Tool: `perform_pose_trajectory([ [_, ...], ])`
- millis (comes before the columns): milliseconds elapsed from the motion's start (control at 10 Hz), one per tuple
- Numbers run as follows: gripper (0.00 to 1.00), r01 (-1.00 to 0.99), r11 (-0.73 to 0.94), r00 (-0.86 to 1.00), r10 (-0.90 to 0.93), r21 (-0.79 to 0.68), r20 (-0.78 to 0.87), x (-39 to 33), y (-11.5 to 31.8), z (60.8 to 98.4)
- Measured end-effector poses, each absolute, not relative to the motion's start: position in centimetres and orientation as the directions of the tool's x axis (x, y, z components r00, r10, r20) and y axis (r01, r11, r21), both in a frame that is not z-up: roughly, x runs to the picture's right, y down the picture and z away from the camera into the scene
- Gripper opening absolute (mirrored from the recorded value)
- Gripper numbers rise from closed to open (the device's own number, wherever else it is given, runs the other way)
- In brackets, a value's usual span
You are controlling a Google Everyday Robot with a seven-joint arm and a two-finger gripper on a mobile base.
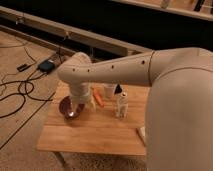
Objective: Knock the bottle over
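The bottle (121, 106) stands upright on the wooden table (95, 136), right of the table's middle, slim and pale, with a dark tip at its narrow top. Just behind it and a little to the left sits a short white cup (109, 91). Left of the cup an orange stick-shaped item (98, 98), perhaps a carrot, lies slanted on the wood.

The robot's big cream arm (127, 70) comes in from the right edge, crosses above the table and bends down at a rounded joint near the table's far left corner. At its lower end the gripper (82, 103) hangs low over the right rim of a dark red bowl (69, 108), just beside the orange item and apart from the bottle, with the cup and the orange item lying between. Whether the gripper is open or closed cannot be told from here, and nothing is seen in its hold.

A flat pale block (142, 134) shows at the table's right side, partly hidden by the arm. On the carpet to the left, black cables (20, 90) run to a small dark box (46, 65)
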State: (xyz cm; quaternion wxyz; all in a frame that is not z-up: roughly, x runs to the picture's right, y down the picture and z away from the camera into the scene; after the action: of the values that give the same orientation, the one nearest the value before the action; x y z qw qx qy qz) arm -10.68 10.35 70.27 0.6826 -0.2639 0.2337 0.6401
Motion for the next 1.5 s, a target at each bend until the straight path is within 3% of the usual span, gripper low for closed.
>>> perform_pose_trajectory([
  [1500,0.65,-0.996,0.066,0.092,0.756,-0.065,-0.648,-9.6,9.7,71.2],
])
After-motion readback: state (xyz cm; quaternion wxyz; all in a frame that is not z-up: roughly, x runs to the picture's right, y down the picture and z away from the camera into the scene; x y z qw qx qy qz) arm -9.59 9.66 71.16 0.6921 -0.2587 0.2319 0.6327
